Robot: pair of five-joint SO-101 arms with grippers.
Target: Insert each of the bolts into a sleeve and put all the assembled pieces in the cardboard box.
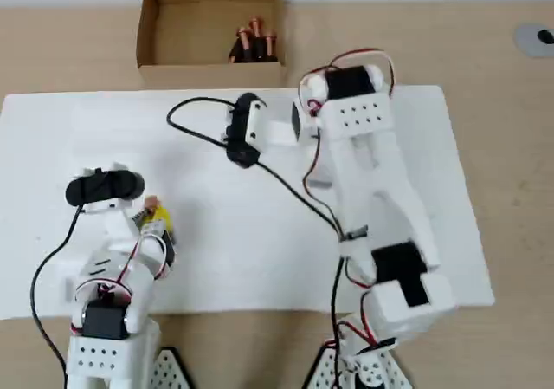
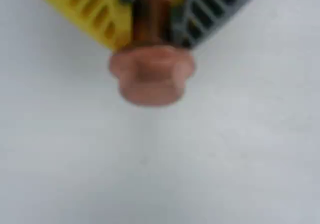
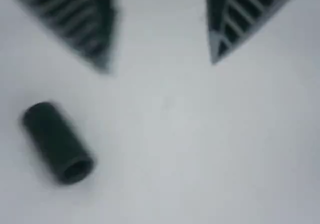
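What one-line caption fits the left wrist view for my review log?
The left gripper clamps a copper bolt by its shank, the flanged head sticking out past the fingertips over the white sheet.

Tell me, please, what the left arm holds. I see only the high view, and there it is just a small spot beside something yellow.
Observer: The left pincer is shut on a copper bolt, whose head sticks out past the fingertips.
Operator: Good. And the other arm, is it ready?
Observer: The right pincer is open, with nothing between its fingers.
Operator: Then where is the piece it must take?
Observer: A dark sleeve lies on its side on the white sheet, apart from that pincer and off to one side of its gap.
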